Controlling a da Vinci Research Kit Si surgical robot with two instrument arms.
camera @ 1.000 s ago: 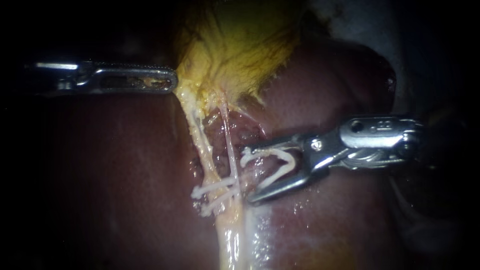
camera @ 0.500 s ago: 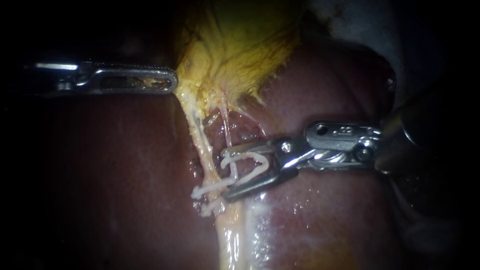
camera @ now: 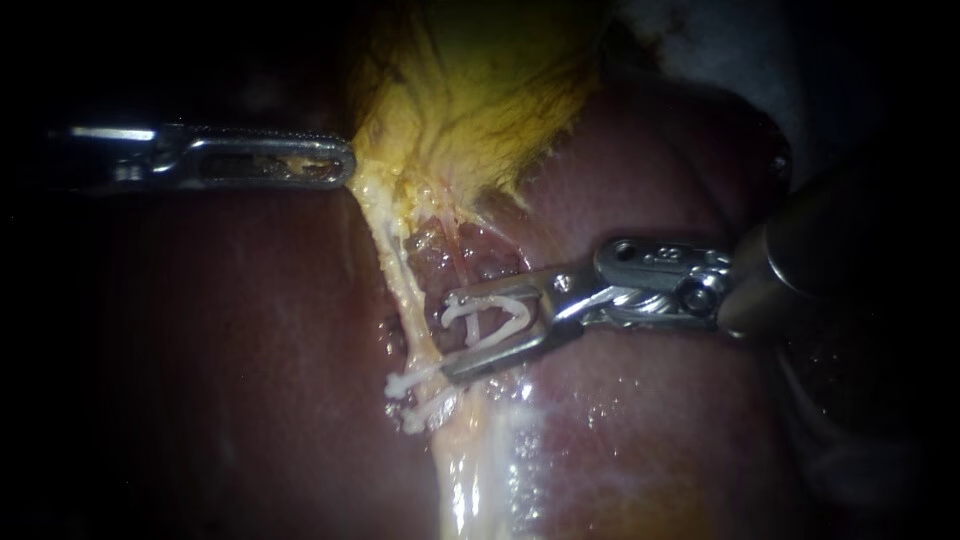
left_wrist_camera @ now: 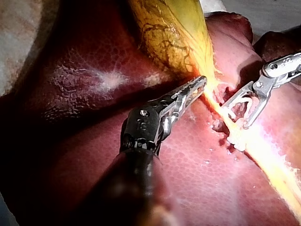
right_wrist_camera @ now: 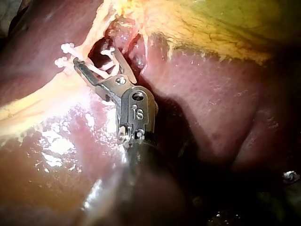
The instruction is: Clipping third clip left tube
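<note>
My left instrument is shut on the yellow edge of the gallbladder and holds it to the left; the left wrist view shows the same grip. My right instrument carries an open white clip, its jaws standing apart around it. A thin pink tube runs down between those jaws. The pale left tube lies just past the jaw tips. Two white clips sit on the tissue below. The right wrist view shows the loaded jaws beside those clips.
Dark red liver lies under and around both instruments. A wet, shiny pale strip of tissue runs down from the clips. The right instrument's dark shaft comes in from the right.
My right instrument has moved left with its clip, from beside the tubes to astride the thin tube. The left instrument and the two placed clips have not moved.
</note>
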